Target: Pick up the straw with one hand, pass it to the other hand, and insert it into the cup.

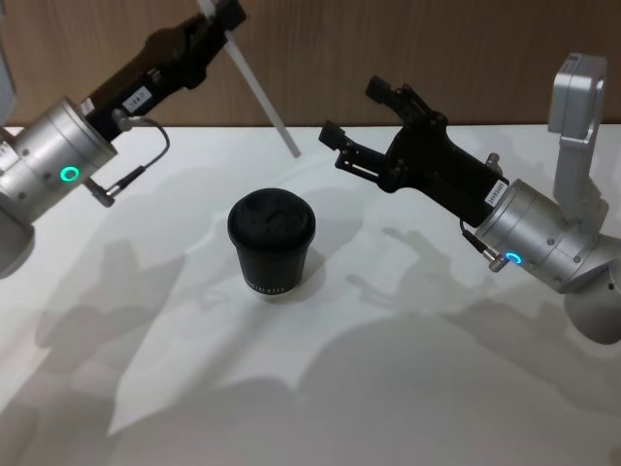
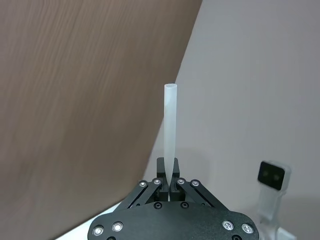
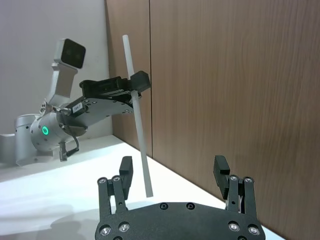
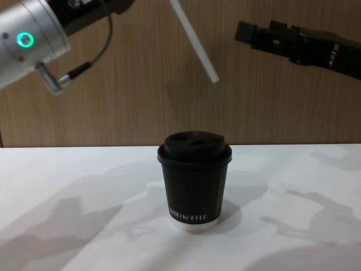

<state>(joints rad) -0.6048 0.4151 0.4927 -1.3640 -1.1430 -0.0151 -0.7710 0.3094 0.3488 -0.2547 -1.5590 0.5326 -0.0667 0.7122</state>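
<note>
The white straw [image 1: 257,87] hangs tilted in the air above the table, its lower end pointing down and right past the cup. My left gripper [image 1: 221,17], black with a white label and a green ring on its silver wrist, is shut on the straw's upper part [image 2: 170,130]. The right gripper [image 1: 351,110] stands open just right of the straw's lower end, not touching it; in the right wrist view the straw [image 3: 137,120] passes between and beyond its fingers [image 3: 125,167]. The black lidded cup [image 1: 272,243] stands upright on the table below both, also in the chest view [image 4: 194,180].
A white table [image 1: 320,388] carries the cup. Behind it runs a brown wood-panel wall [image 4: 141,101]. A grey camera post [image 1: 577,97] rises at the right edge behind the right arm.
</note>
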